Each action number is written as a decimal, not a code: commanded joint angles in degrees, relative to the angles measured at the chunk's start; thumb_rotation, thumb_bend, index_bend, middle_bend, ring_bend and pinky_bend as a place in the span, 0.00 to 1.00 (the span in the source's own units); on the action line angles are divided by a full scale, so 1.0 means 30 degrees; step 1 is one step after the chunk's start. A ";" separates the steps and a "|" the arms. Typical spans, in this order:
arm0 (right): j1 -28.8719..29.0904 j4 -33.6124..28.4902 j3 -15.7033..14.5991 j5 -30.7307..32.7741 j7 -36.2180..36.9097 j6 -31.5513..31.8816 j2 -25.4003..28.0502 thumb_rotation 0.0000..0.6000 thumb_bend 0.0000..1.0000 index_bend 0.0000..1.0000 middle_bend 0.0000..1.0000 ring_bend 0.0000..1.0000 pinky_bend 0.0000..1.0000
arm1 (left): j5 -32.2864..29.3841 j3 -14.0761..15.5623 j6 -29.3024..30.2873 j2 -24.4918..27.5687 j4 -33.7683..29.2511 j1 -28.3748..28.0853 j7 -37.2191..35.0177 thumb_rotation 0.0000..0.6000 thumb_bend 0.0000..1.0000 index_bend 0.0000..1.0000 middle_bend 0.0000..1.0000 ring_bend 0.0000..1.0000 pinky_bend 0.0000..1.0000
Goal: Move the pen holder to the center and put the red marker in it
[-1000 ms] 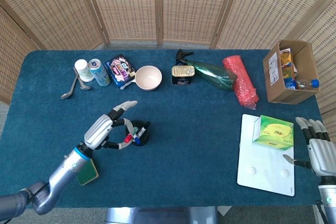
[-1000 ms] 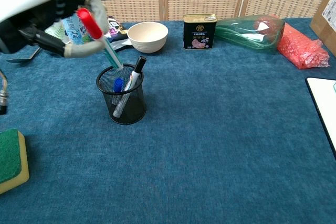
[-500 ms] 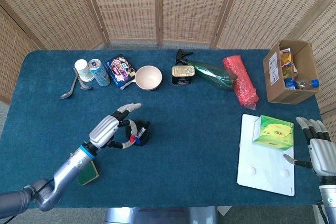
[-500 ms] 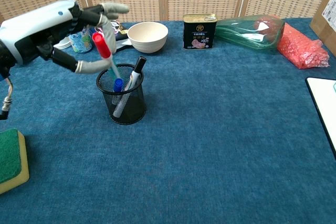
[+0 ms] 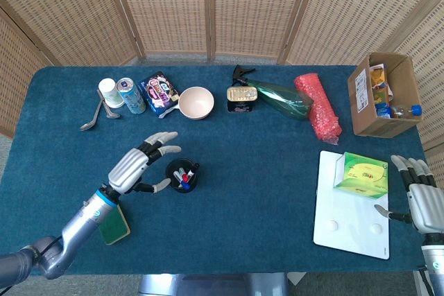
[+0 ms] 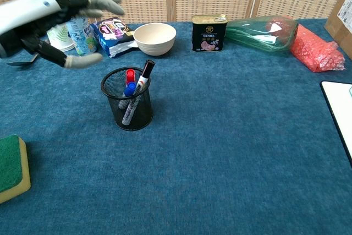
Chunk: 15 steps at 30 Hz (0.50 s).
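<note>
Pen holder (image 6: 128, 103) on the bench (image 6: 231, 152), where we see the red marker (image 6: 130, 75) standing inside it, left hand (image 5: 136, 165) just beside, fingers spread and empty; right hand (image 5: 423, 199) likewise spread.

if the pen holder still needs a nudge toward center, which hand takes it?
Left. The left hand hovers open right beside the pen holder, red marker already inside. The right hand sits at the table's right edge, past the white board.

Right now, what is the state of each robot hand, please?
Left robot hand: open, holding nothing, beside the pen holder.
Right robot hand: open, holding nothing.
</note>
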 commanded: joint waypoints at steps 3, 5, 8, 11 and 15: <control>-0.0017 -0.0021 0.0012 -0.0100 0.0060 0.0121 0.0033 0.97 0.00 0.00 0.00 0.00 0.00 | 0.0870 0.0090 0.1982 0.1478 -0.0168 0.0990 0.1596 1.00 0.38 0.19 0.00 0.00 0.00; -0.0049 -0.0037 0.0012 -0.0164 0.0072 0.0227 0.0053 0.97 0.00 0.00 0.00 0.00 0.00 | 0.0950 0.0357 0.2623 0.2411 -0.0439 0.1644 0.2682 1.00 0.38 0.19 0.00 0.00 0.00; -0.0084 -0.0068 0.0022 -0.0220 -0.0059 0.0375 0.0036 0.97 0.00 0.00 0.00 0.00 0.00 | 0.0658 0.0792 0.3333 0.3637 -0.0692 0.2759 0.4441 1.00 0.38 0.21 0.00 0.00 0.00; -0.0101 -0.0179 0.0008 -0.0273 -0.0379 0.0475 0.0047 0.98 0.00 0.00 0.00 0.00 0.00 | -0.0225 0.1370 0.4200 0.4836 -0.0888 0.4393 0.5419 1.00 0.38 0.22 0.00 0.00 0.00; -0.0145 -0.0206 0.0131 -0.0069 -0.1445 0.0733 -0.0047 1.00 0.00 0.00 0.00 0.00 0.00 | -0.1234 0.1856 0.4642 0.5865 -0.1340 0.5841 0.5513 1.00 0.38 0.23 0.00 0.00 0.00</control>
